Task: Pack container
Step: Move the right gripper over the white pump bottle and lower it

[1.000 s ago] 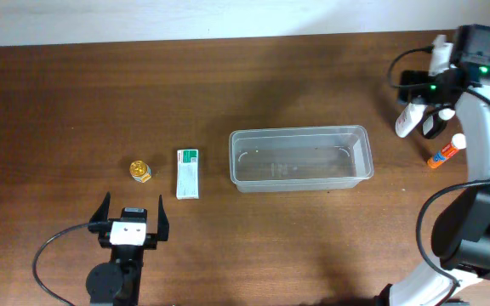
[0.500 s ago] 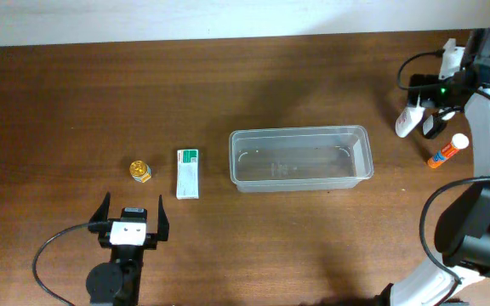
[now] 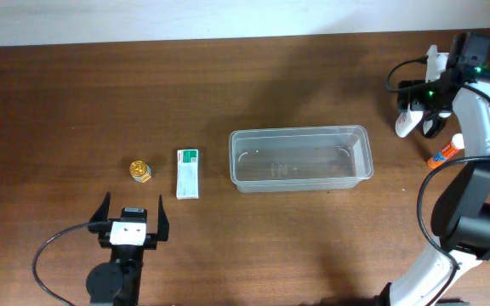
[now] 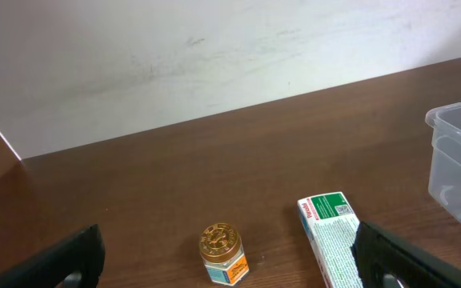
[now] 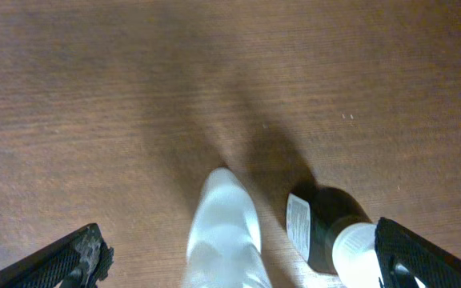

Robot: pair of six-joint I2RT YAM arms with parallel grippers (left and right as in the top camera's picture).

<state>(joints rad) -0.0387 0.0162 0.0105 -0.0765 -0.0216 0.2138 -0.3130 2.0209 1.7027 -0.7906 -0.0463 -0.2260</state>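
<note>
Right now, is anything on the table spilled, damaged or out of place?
Nothing stands out. The container sits upright and empty, and no spill shows on the table. The orange tube at the far right lies on its side but looks intact.

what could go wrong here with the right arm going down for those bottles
1. The white bottle and the dark bottle sit close beside each other under the open right tool. Closing here could catch both, or knock the dark one aside.
2. The white bottle looks smooth and rounded, so it may slip out of a pinch.
3. The glue stick lies right by the arm, and a swing toward the container might nudge it away.
</note>
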